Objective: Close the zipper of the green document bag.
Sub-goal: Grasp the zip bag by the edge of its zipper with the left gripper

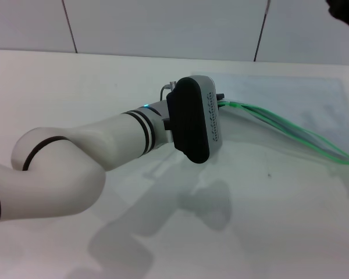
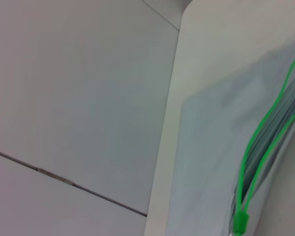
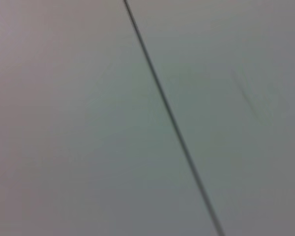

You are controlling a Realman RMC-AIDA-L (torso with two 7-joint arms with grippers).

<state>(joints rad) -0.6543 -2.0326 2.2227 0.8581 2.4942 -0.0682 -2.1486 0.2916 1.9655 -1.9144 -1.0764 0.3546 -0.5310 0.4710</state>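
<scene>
The green document bag [image 1: 291, 102] lies at the table's far right with its near left corner held up, pale and translucent. Its zipper [image 1: 279, 125] runs along the near long edge, and the two green strips stand apart over most of that length. My left arm reaches across the table, and my left gripper [image 1: 221, 102] sits at the zipper's left end, hidden behind the black wrist housing [image 1: 192, 119]. In the left wrist view the green document bag [image 2: 206, 147] gapes between the zipper [image 2: 260, 142] strips, which meet at the small green slider tab [image 2: 240, 222].
The white table [image 1: 104, 75] ends at a grey panelled wall [image 1: 163, 23]. A dark part of my right arm [image 1: 344, 9] shows in the top right corner. The right wrist view shows only a wall panel with a dark seam [image 3: 172, 118].
</scene>
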